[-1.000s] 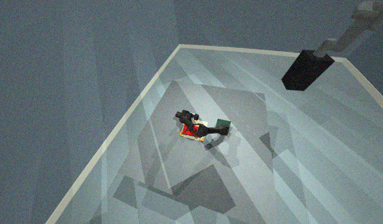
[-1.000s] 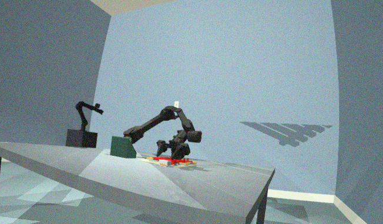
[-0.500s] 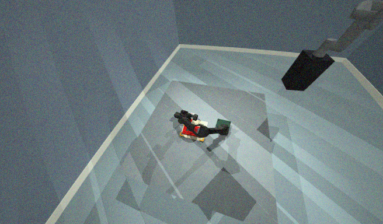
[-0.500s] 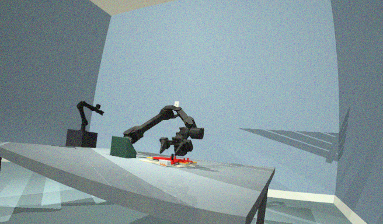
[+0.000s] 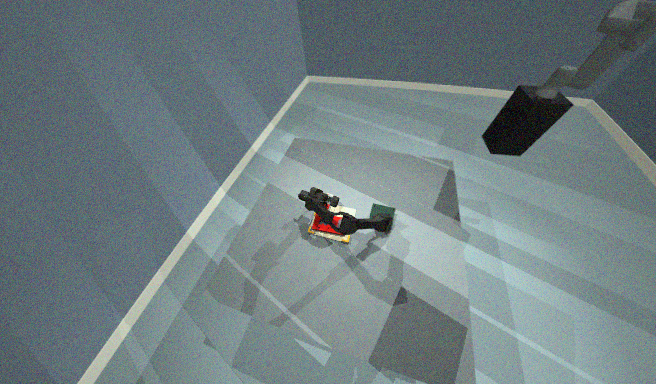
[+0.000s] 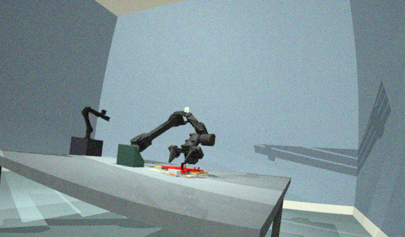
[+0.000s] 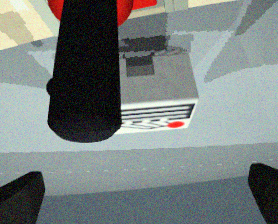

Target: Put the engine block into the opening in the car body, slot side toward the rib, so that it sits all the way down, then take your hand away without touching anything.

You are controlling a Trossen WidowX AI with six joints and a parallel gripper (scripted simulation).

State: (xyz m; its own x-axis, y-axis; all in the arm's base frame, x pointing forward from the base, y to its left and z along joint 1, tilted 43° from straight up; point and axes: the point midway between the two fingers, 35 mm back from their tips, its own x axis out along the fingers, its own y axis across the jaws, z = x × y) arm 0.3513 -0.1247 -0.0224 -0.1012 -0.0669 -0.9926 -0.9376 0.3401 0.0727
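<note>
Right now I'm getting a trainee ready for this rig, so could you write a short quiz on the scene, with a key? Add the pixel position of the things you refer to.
1. True or false: the hand (image 5: 325,196) (image 6: 178,162) (image 7: 147,179) is shut on the block (image 6: 174,172) (image 7: 162,87).
2. What colour is the round dot on the block's striped side?
a) green
b) red
c) yellow
3. Fill in the missing word: the box (image 5: 383,210) (image 6: 129,155) by the foot of the arm on the table (image 6: 208,197) is ____.

Key: 1. False; 2. b; 3. green
</note>
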